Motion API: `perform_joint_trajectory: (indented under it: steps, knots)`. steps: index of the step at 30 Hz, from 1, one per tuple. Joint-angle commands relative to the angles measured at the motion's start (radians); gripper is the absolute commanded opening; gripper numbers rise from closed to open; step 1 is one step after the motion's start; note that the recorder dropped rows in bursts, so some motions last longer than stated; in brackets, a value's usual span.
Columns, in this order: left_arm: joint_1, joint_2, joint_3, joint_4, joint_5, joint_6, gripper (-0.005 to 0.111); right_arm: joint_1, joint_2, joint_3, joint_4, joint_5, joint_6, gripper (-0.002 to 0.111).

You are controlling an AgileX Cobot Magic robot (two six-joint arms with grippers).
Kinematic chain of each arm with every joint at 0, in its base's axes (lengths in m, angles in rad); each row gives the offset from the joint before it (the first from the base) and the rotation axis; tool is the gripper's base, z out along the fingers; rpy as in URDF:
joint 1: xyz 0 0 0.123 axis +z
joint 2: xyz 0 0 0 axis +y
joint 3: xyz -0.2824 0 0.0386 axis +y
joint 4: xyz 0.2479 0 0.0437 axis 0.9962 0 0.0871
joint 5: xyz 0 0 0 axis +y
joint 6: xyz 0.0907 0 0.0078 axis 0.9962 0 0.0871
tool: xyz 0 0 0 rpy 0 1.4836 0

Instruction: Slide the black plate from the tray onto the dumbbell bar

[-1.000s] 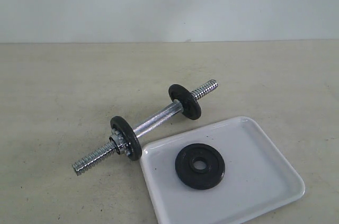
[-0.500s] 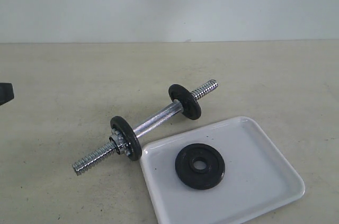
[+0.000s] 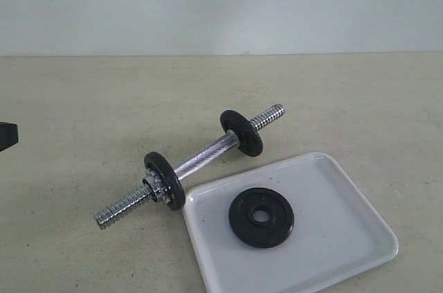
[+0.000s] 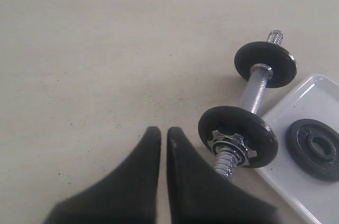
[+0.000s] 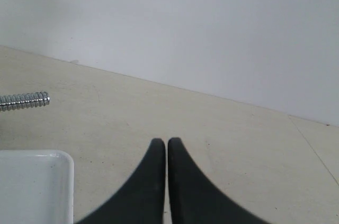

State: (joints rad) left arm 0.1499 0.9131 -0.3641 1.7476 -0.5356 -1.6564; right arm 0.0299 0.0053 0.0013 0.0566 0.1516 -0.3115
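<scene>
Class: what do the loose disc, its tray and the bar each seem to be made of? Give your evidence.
Black plate: probably cast iron, rough matte black surface.
Tray: glossy white, with soft reflections; plastic or glazed ceramic, cannot tell.
Dumbbell bar: bright chromed steel by its look, mirror shine, threaded ends, knurled middle.

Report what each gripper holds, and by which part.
Nothing is held. The left gripper and right gripper are both shut and empty; the plate lies loose on the tray.
</scene>
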Motion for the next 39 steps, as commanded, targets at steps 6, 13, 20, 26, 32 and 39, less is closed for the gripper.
perform_joint_trajectory:
  steps: [6,13,20,26,32,39]
  knots:
    - [-0.008,0.003,0.005,-0.003,0.010,0.007,0.004,0.003,-0.005,-0.001,-0.002,-0.005,-0.002,0.000]
    - [-0.008,0.003,0.005,-0.003,0.002,0.007,0.004,0.003,-0.005,-0.001,-0.002,-0.005,-0.002,0.000]
    - [-0.008,0.003,0.005,-0.003,-0.001,0.007,0.004,0.003,-0.005,-0.001,-0.002,-0.005,-0.002,0.000]
    - [-0.008,0.003,0.005,-0.003,-0.025,0.007,0.004,0.003,-0.005,-0.001,-0.002,-0.005,-0.002,0.000]
    - [-0.008,0.003,0.005,-0.003,-0.042,0.007,0.004,0.003,-0.005,-0.001,-0.002,-0.005,-0.002,0.000]
    - [-0.008,0.003,0.005,-0.003,-0.042,0.007,0.004,0.003,-0.005,-0.001,-0.002,-0.005,-0.002,0.000]
